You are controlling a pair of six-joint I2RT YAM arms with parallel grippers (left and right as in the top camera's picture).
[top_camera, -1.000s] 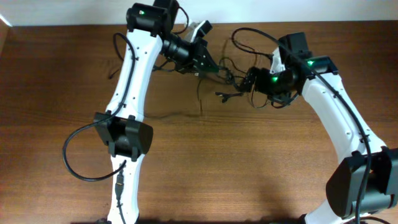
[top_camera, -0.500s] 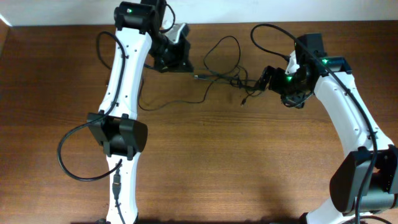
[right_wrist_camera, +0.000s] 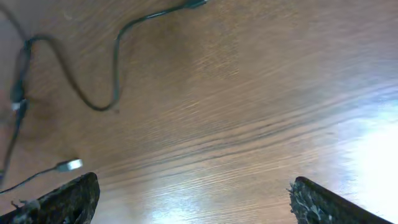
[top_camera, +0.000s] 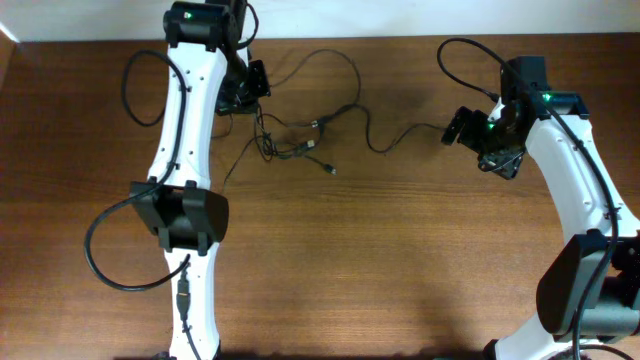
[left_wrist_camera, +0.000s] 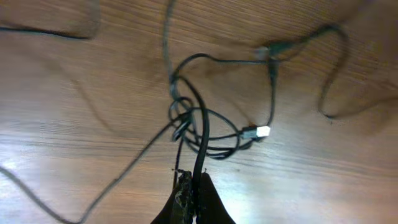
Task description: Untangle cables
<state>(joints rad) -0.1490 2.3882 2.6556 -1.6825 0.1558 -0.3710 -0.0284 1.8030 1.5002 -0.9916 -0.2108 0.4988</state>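
Starting overhead. Up near the far edge of the table (top_camera: 400,260), spotting the left gripper (top_camera: 256,92) pinched shut on the cables (top_camera: 298,146). Seeing the tangle spread just below and to the right of those closed jaws, with a loose plug end (top_camera: 330,170) flung a little past the knot. Following a single strand (top_camera: 400,135) out of the knot and across the wood, right up beside the right gripper (top_camera: 476,143). Finding that one spread wide, gripping nothing.

Over to the left wrist. Looking past closed fingertips (left_wrist_camera: 185,193), with black cords rising into the pinch. Catching the knot directly ahead of the tips, loops wrapped round each other, and a silvery plug (left_wrist_camera: 262,131) ahead and off to the right, down on the wood.

Now the right wrist. Seeing both fingers (right_wrist_camera: 62,199) far apart at the bottom corners, bare wood between. Picking out one cord (right_wrist_camera: 115,74) curving well ahead and to the left, and a bright connector (right_wrist_camera: 69,165) near the finger in the lower left corner.
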